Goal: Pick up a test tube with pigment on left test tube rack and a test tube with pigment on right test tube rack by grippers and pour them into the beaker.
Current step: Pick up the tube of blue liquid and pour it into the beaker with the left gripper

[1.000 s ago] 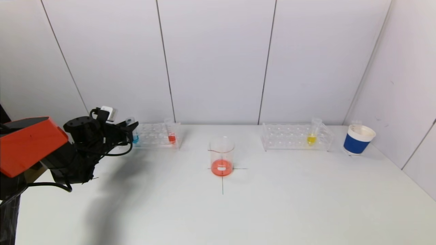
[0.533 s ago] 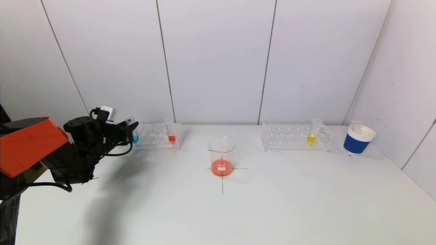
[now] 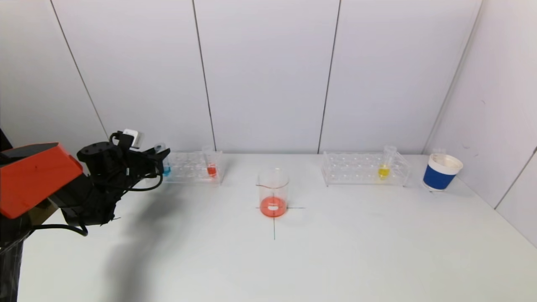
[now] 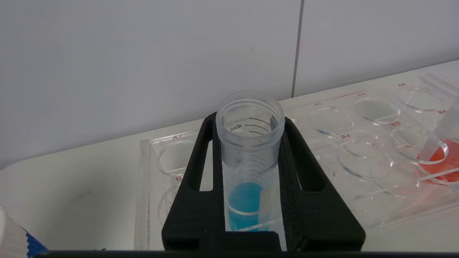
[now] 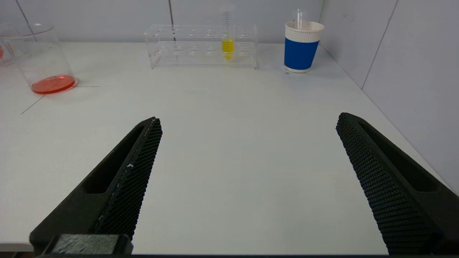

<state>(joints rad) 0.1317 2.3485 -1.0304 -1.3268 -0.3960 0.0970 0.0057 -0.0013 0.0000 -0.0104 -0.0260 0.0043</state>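
My left gripper [image 3: 161, 161] is shut on a clear test tube of blue pigment [image 4: 247, 168] at the left end of the left rack [image 3: 191, 167]; the tube [image 3: 164, 164] stands upright in its hole. A tube of red pigment [image 3: 211, 167] stands at that rack's right end. The right rack [image 3: 363, 168] holds a tube of yellow pigment [image 3: 384, 167]. The glass beaker [image 3: 273, 193] with red liquid stands at the table's middle on a cross mark. My right gripper [image 5: 247, 123] is open and empty over the near table, out of the head view.
A blue and white paper cup [image 3: 442, 171] stands right of the right rack, near the side wall. The back wall runs just behind both racks. A blue-striped object [image 4: 18, 240] shows at the edge of the left wrist view.
The left arm has shifted very slightly to the left and up with the blue tube in its grip. Nothing else has moved.
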